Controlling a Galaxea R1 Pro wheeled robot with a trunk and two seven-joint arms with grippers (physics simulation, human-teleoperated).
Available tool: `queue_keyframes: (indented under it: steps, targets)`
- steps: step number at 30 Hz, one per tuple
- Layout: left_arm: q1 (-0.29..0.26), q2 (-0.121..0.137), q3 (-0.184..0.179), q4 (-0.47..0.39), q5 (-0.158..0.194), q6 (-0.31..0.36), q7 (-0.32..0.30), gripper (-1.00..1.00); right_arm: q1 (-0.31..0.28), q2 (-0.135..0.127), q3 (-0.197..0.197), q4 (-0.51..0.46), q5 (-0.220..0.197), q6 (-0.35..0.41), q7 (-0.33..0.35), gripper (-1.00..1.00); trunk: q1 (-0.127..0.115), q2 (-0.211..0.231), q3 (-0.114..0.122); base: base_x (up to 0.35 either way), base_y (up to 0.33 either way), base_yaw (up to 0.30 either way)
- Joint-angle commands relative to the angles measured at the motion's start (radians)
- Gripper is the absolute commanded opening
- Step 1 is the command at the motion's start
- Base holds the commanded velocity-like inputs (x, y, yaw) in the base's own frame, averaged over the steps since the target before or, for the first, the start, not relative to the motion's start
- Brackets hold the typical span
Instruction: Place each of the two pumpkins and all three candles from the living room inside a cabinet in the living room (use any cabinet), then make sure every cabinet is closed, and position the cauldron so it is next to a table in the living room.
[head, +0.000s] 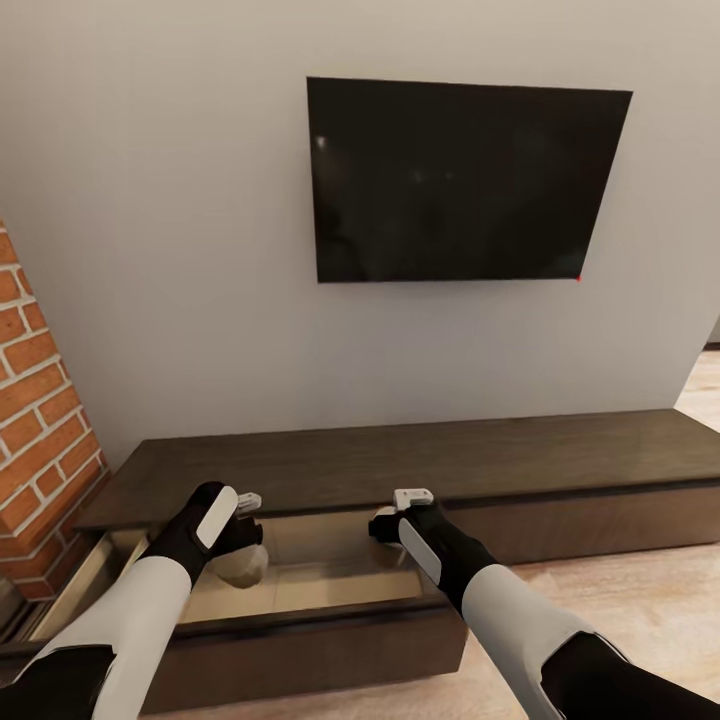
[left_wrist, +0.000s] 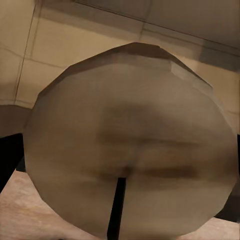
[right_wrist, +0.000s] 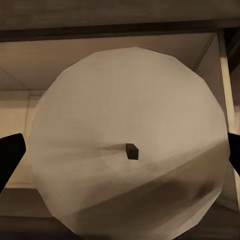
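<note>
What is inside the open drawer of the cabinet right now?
The open drawer of the cabinet shows a pale wood floor. Both grippers hang over it, the left gripper and the right gripper each holding a candle. The arms hide part of the drawer floor.

A dark brown cabinet (head: 420, 465) is seen in matt, faintly grained wood, its open drawer (head: 330, 585) lined with pale, smooth wood. Two candles (left_wrist: 130, 145) (right_wrist: 127, 145) are shown as matt cream wax, faceted at the edges. The brick fireplace (head: 40, 440) is rendered rough; the TV (head: 465, 180) is glossy black.
</note>
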Motion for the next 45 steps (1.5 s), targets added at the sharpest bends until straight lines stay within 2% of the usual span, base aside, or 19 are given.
queue_keyframes:
  steps: [1, 6, 12, 13, 14, 15, 16, 18, 22, 27, 45]
  targets:
    - [-0.001, 0.0, 0.002, 0.006, 0.011, 0.002, 0.01, -1.0, -0.001, 0.0, 0.005, -0.001, -0.009, 0.002, -0.011, -1.0, 0.0, 0.0, -0.001, 0.165, 0.0, 0.0]
    - [0.0, 0.001, 0.002, 0.056, 0.008, 0.002, 0.01, -1.0, -0.001, 0.0, 0.005, -0.001, -0.01, 0.005, -0.013, -1.0, 0.0, 0.0, -0.001, 0.118, 0.0, 0.0]
    - [0.0, 0.001, 0.002, 0.066, 0.01, -0.016, 0.011, -1.0, -0.002, 0.0, 0.005, -0.001, -0.011, 0.01, -0.017, -1.0, 0.0, 0.0, -0.001, 0.009, 0.0, 0.0]
    - [0.0, 0.0, 0.002, 0.088, 0.01, -0.083, 0.009, -1.0, -0.002, 0.0, 0.005, -0.001, -0.012, 0.01, -0.017, -1.0, 0.0, 0.0, -0.001, 0.0, 0.0, 0.0]
    - [0.0, 0.0, 0.001, 0.096, 0.01, -0.108, 0.008, -1.0, -0.002, 0.0, 0.005, -0.001, -0.012, 0.01, -0.017, -1.0, 0.0, 0.0, -0.001, 0.0, 0.0, 0.0]
    - [0.0, -0.002, 0.001, 0.121, 0.01, -0.183, 0.006, -1.0, -0.002, 0.0, 0.005, -0.001, -0.012, 0.01, -0.016, -1.0, 0.0, 0.0, -0.001, 0.0, 0.0, 0.0]
    - [0.0, -0.003, 0.0, 0.135, 0.01, -0.223, 0.006, -1.0, -0.002, 0.0, 0.005, -0.001, -0.012, 0.01, -0.016, -1.0, 0.0, 0.0, -0.001, 0.0, 0.0, 0.0]
    - [0.0, -0.005, 0.0, 0.153, 0.01, -0.271, 0.005, -1.0, -0.002, 0.0, 0.005, -0.001, -0.012, 0.01, -0.015, -1.0, 0.0, 0.0, -0.001, 0.0, 0.0, 0.0]
    - [-0.001, -0.005, -0.001, 0.167, 0.01, -0.306, 0.005, -1.0, -0.002, 0.0, 0.005, -0.001, -0.012, 0.011, -0.015, -1.0, 0.0, 0.0, -0.001, 0.0, 0.0, 0.0]
    - [-0.001, -0.006, -0.001, 0.169, 0.008, -0.311, 0.005, -1.0, -0.002, 0.0, 0.006, -0.001, -0.012, 0.012, -0.015, -1.0, 0.0, 0.0, -0.001, 0.0, 0.0, 0.0]
    - [0.0, -0.004, -0.001, 0.17, 0.009, -0.304, 0.006, -1.0, -0.001, 0.0, 0.005, -0.007, -0.015, 0.012, -0.014, -1.0, 0.069, -0.126, -0.057, 0.0, 0.0, 0.0]
